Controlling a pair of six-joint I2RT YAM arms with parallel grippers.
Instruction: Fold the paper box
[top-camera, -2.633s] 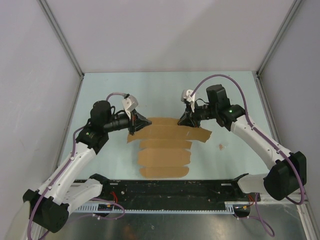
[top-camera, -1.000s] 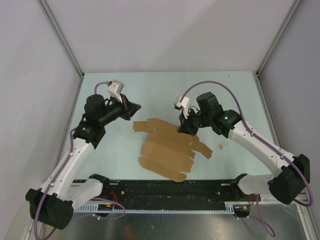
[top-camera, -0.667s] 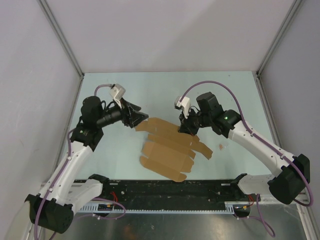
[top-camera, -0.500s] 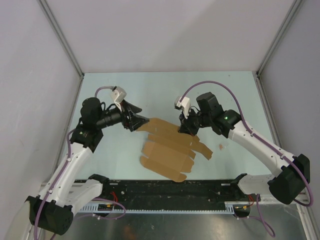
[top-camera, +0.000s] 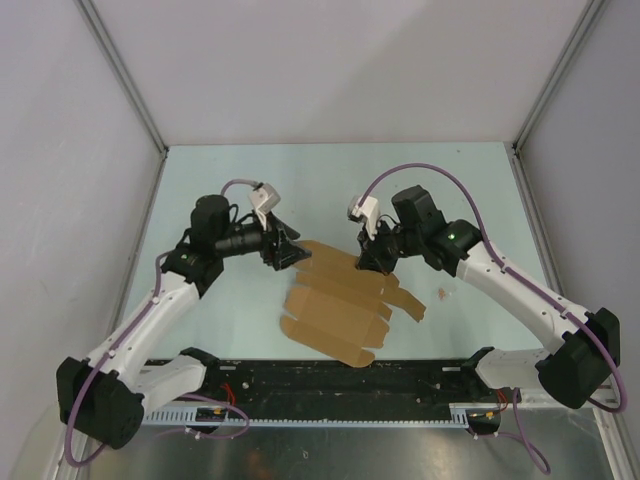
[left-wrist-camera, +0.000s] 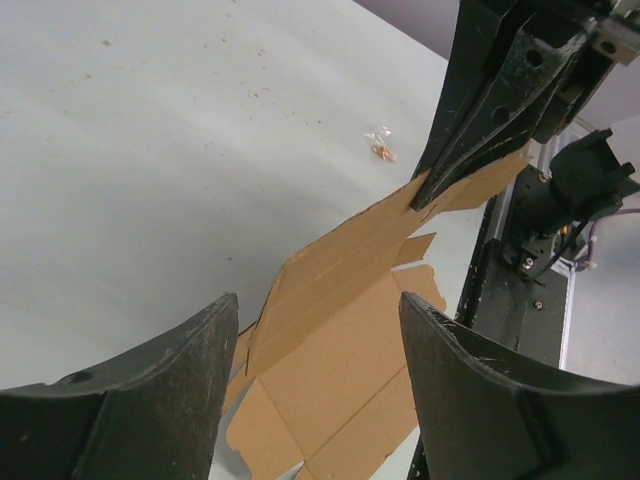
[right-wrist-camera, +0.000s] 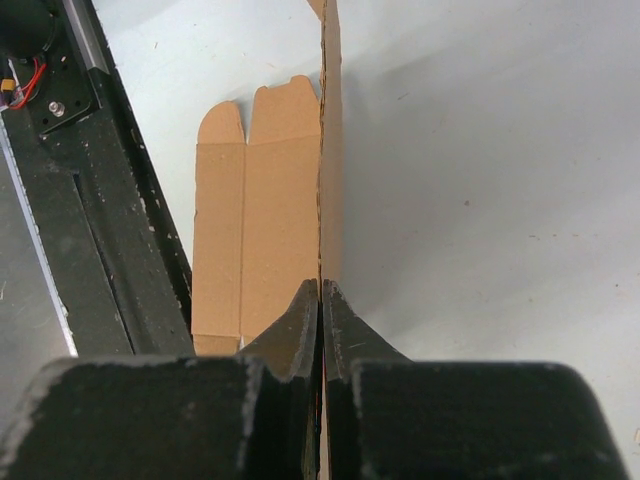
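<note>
The paper box (top-camera: 335, 300) is a flat brown die-cut sheet with flaps and creases, lying askew on the pale table. Its far edge is lifted. My right gripper (top-camera: 378, 262) is shut on that raised edge; in the right wrist view the pinched cardboard (right-wrist-camera: 270, 220) stands edge-on out of the closed tips of my right gripper (right-wrist-camera: 321, 290). My left gripper (top-camera: 292, 252) is open at the sheet's far-left corner. In the left wrist view the sheet (left-wrist-camera: 340, 340) shows between the spread fingers (left-wrist-camera: 150, 400) of my left gripper (left-wrist-camera: 315, 300), which touch nothing.
A small clear bag with an orange scrap (top-camera: 441, 293) lies right of the sheet, seen also as the bag (left-wrist-camera: 381, 148) in the left wrist view. A black rail (top-camera: 340, 375) runs along the near edge. Grey walls (top-camera: 80, 200) close in the table.
My left gripper has opened and swung right and down to the sheet's far-left corner. The right gripper has kept its pinch and stayed in place.
</note>
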